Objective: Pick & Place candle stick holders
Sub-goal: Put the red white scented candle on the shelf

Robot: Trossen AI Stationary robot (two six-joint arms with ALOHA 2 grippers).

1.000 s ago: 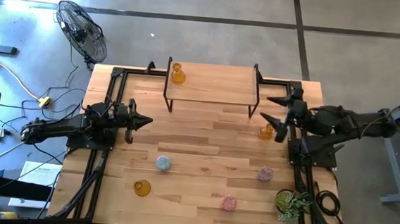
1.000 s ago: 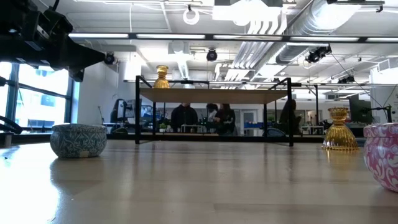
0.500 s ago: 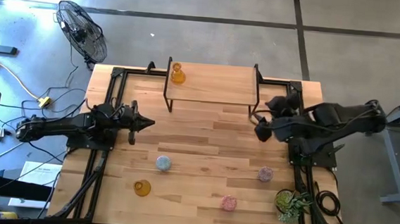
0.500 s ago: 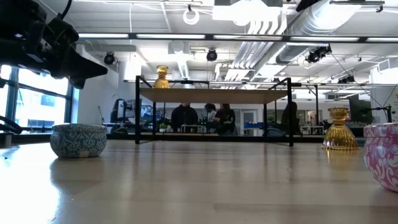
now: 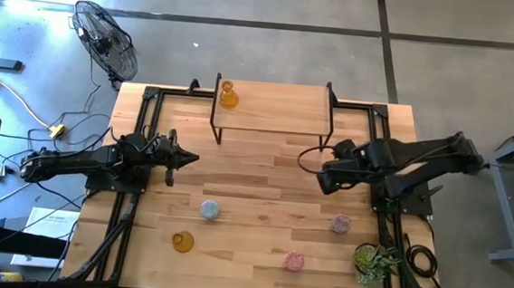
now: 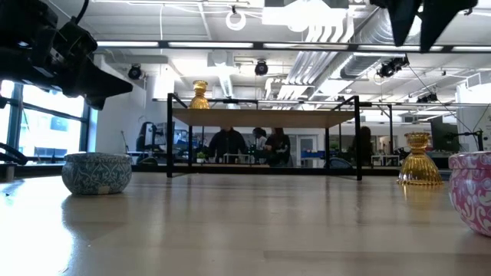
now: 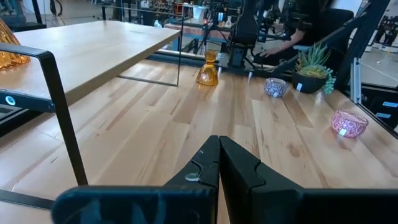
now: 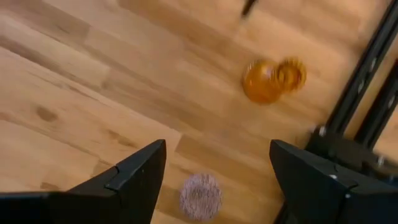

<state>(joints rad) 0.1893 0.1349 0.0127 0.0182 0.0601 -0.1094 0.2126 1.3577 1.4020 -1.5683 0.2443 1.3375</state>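
On table, amber holder upright

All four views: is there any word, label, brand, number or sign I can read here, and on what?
None can be read in any view.
The sheet of paper on the floor beside the table carries marks too small to read.

My right arm hides one amber holder from above; the pink bowl is cropped low.
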